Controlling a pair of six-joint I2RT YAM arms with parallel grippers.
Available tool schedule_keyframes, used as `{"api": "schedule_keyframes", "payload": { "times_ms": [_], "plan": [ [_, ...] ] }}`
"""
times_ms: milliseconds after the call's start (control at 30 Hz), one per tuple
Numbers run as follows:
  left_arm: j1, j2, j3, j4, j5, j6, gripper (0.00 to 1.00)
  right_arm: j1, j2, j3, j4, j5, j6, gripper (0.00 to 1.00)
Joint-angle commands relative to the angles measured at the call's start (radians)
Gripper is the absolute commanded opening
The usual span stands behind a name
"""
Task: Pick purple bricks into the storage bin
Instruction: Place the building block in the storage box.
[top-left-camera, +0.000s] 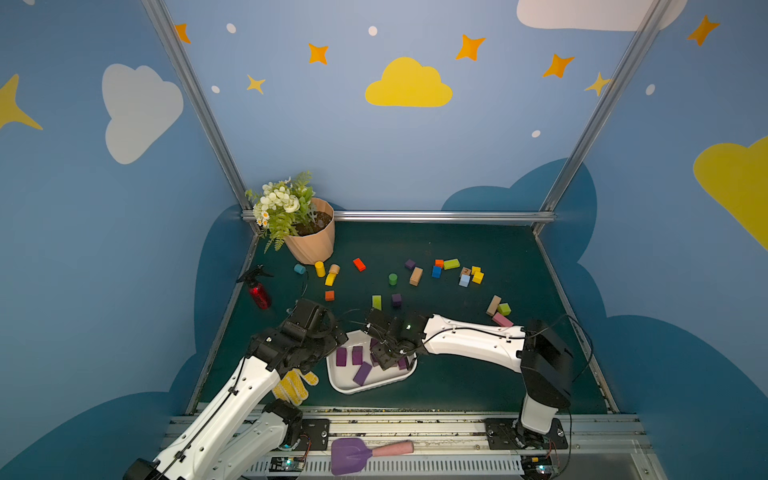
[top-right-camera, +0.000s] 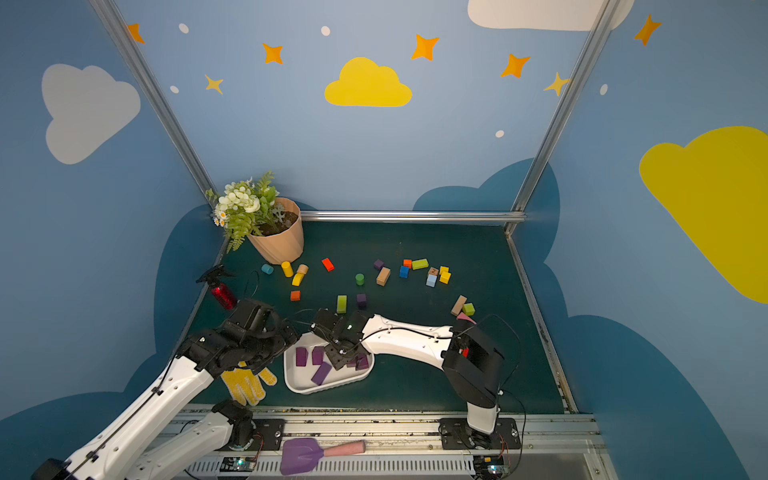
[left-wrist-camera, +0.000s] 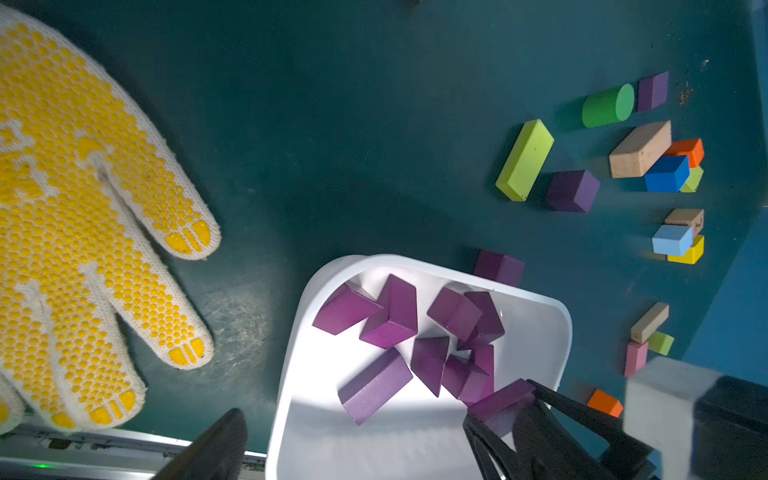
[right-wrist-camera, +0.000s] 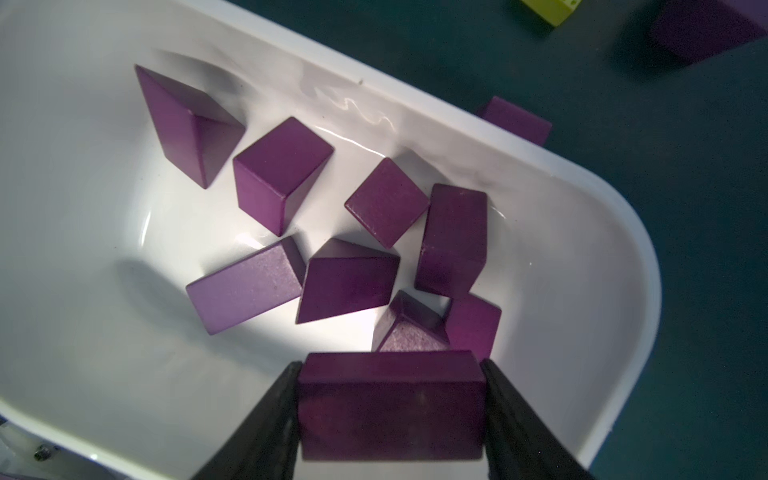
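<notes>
In both top views the right gripper (top-left-camera: 388, 353) hangs over the storage bin (top-left-camera: 365, 390). The left gripper (top-left-camera: 328, 338) sits beside it, spread wide and empty. Loose purple bricks (top-left-camera: 396, 300) lie on the tabletop (top-left-camera: 457, 374).

The left wrist view shows a stray purple brick (left-wrist-camera: 498, 268) just outside the bin's rim.

In the right wrist view the right gripper is clamped on an oblong purple brick (right-wrist-camera: 392, 405) above the bin. The step looks like placing. The next move calls for letting go over a bare patch.

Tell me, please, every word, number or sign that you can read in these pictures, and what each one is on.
"2": dark print on the small tan wooden cube among the coloured blocks at the back of the table.
Nothing else reads: the red spray bottle shows no legible label, and the other blocks look blank.
</notes>
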Motion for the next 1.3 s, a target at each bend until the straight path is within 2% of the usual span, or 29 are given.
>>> {"api": "schedule_keyframes", "payload": {
  "times_ms": [0,667,867,1267],
  "plan": [
    [0.018,0.01,-0.018,0.019,0.034,0.014,1.0,-0.007,0.017,0.014,0.014,-0.008,0.018,0.6],
    [0.131,0.076,-0.029,0.069,0.1,0.074,1.0,-0.044,0.073,0.014,0.043,-0.041,0.021,0.66],
    [0.161,0.116,-0.005,0.078,0.155,0.105,1.0,-0.05,0.07,0.026,0.036,-0.052,0.01,0.69],
    [0.189,0.186,0.027,0.101,0.186,0.138,1.0,-0.062,0.034,0.085,-0.025,-0.032,-0.033,0.73]
  ]
}}
